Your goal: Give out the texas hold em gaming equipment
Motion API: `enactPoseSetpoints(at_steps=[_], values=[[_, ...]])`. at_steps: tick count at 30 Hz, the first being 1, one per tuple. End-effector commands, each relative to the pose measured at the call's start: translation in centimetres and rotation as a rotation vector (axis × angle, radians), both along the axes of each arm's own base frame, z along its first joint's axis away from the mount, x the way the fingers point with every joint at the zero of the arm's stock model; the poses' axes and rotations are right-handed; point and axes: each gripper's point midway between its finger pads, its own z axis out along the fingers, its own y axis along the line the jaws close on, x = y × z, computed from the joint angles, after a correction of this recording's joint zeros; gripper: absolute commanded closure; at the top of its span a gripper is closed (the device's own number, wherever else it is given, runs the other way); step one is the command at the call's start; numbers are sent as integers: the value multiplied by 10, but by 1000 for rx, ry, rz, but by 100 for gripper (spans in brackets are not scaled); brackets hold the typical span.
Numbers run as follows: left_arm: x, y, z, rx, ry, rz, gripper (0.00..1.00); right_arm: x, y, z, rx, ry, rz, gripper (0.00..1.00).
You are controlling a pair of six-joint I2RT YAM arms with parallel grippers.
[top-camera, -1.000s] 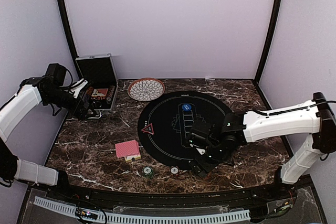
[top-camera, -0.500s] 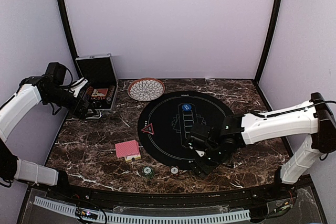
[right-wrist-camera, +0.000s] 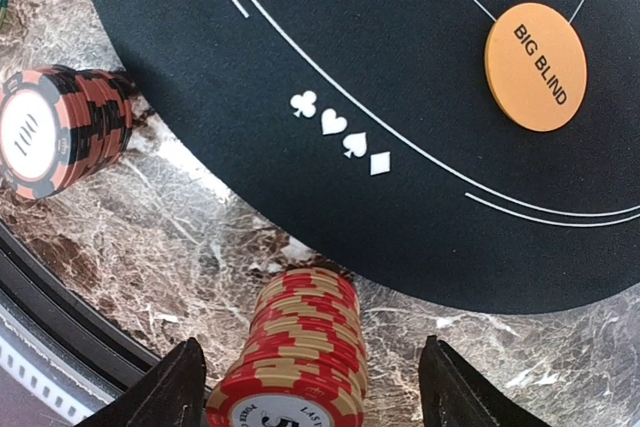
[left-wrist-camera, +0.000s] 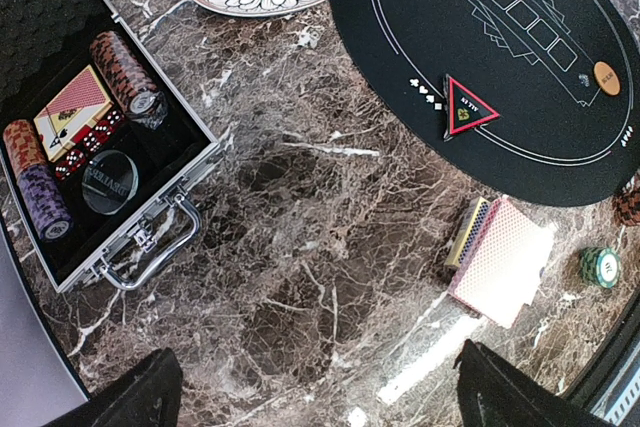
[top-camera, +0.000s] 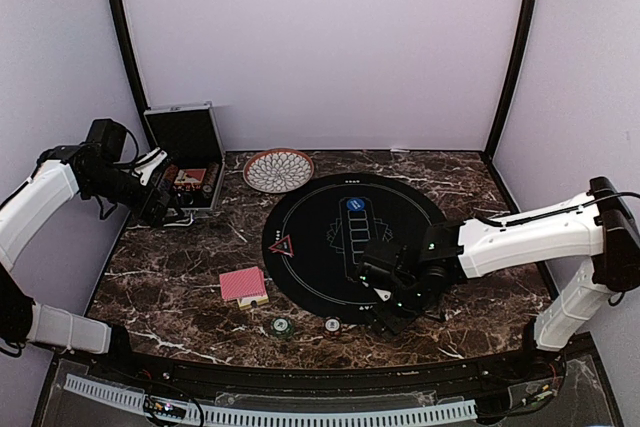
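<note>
In the right wrist view a stack of red-and-tan poker chips [right-wrist-camera: 300, 347] stands on the marble just off the black mat's [right-wrist-camera: 400, 27] edge. My right gripper [right-wrist-camera: 312, 367] is open around it, with a gap between the stack and each finger. A red-and-black chip stack [right-wrist-camera: 60, 132] stands to the left and the orange button [right-wrist-camera: 535, 67] lies on the mat. From above, the right gripper [top-camera: 385, 302] is at the mat's near edge. The red-backed cards [top-camera: 243, 284], green chips [top-camera: 282, 326], red triangle [top-camera: 281, 245] and blue button [top-camera: 354, 204] lie apart. My left gripper [left-wrist-camera: 320, 402] hangs open over bare marble.
The open silver-edged case [left-wrist-camera: 150, 212] at the back left holds more chip stacks, a card deck and dice. The patterned bowl [top-camera: 278, 169] sits behind the mat. A raised black rim runs along the table's near edge [top-camera: 300, 372].
The right gripper has shifted slightly left along the mat's near edge and its fingers have drawn closer together. The left arm has not moved.
</note>
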Motion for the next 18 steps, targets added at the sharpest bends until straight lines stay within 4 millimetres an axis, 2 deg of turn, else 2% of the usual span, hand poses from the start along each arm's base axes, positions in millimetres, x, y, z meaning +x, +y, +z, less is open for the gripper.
enactPoseSetpoints(at_steps=[1,13,18], values=[[0,-4,10,-7,-18,-26,1,1,2,-3,0,-20,-1,29],[0,-4,12,-4,-21,-25,1,0,1,-5,6,-14,-1,43],[0,-4,12,-2,-21,-25,1,1,2,-1,16,-19,-3,54]])
